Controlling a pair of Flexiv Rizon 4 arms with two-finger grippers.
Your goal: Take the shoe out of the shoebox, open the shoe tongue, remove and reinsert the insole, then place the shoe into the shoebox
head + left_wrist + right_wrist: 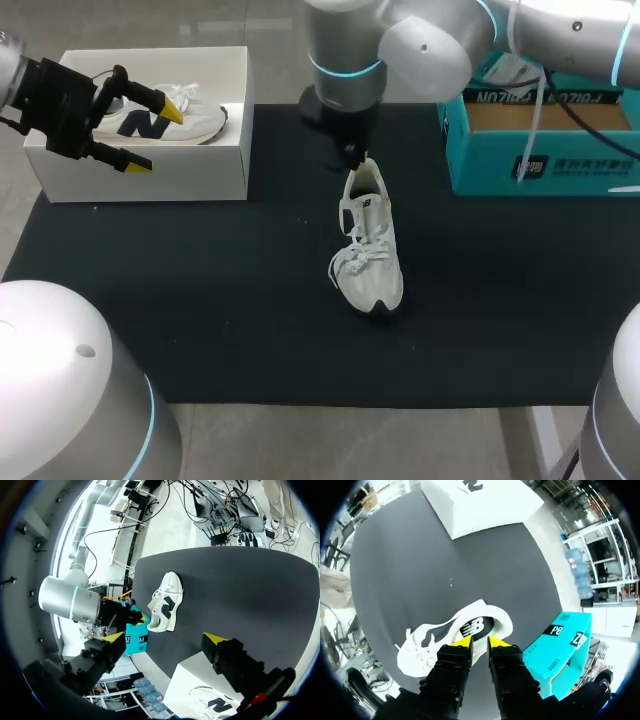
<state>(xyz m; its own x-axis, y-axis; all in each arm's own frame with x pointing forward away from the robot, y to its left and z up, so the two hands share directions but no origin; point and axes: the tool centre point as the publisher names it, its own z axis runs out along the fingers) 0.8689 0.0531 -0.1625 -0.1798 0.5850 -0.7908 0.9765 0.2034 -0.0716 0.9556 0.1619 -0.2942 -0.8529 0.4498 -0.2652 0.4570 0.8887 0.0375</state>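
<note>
A white shoe (370,250) lies on the black mat (200,300) at the table's middle, toe toward me; it also shows as the shoe (164,602) in the left wrist view. My right gripper (352,158) hangs just over its heel. In the right wrist view the right gripper (480,641) has a narrow gap between its fingers, directly above the shoe (450,635) at the rim of its opening, with nothing seen gripped. My left gripper (155,137) is wide open and empty above the white shoebox (150,180), which holds a second white shoe (190,120).
A teal box (540,150) stands at the mat's back right, close to my right arm. The white shoebox (190,680) sits at the mat's back left corner. Bare mat lies in front of and on both sides of the shoe.
</note>
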